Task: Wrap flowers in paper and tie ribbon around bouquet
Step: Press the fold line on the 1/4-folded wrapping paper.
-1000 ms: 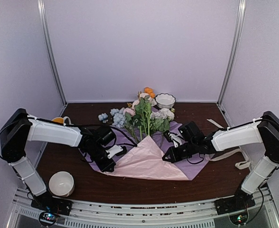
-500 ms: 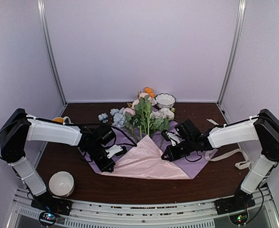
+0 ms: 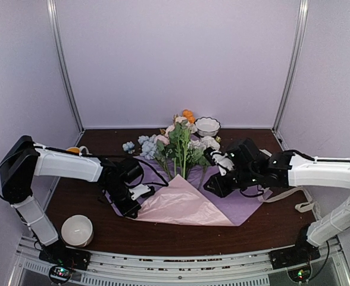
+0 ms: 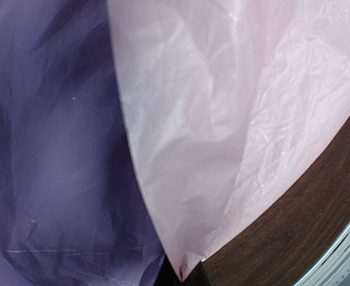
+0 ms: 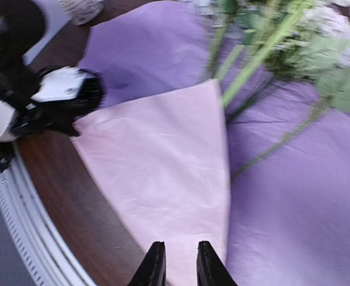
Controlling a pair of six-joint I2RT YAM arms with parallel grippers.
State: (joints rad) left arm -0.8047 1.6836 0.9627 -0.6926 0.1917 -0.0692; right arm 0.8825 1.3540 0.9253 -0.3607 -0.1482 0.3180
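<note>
The flowers [image 3: 181, 143] lie on the paper [image 3: 246, 205], blooms toward the back. A pink flap of the paper [image 3: 184, 202] is folded over the stalks, so the bouquet is one flap over loose stems. My left gripper [image 3: 129, 207] is shut on the flap's left corner, and the left wrist view shows the tip pinched in the gripper [image 4: 182, 275]. My right gripper [image 3: 213, 186] hovers over the flap's right edge. Its fingers [image 5: 180, 263] stand slightly open with nothing between them. The green stalks [image 5: 255, 56] emerge above the flap. The ribbon [image 3: 305, 206] lies at the right.
A white bowl [image 3: 77, 229] sits at the front left and another white bowl [image 3: 207, 125] stands at the back behind the blooms. A yellow object [image 3: 72, 151] lies behind the left arm. Metal rails run along the near edge [image 3: 175, 262].
My right gripper has let go of the paper, opened a little and drawn up and back to the right. The flap stays folded over the stalks. The left gripper keeps its hold.
</note>
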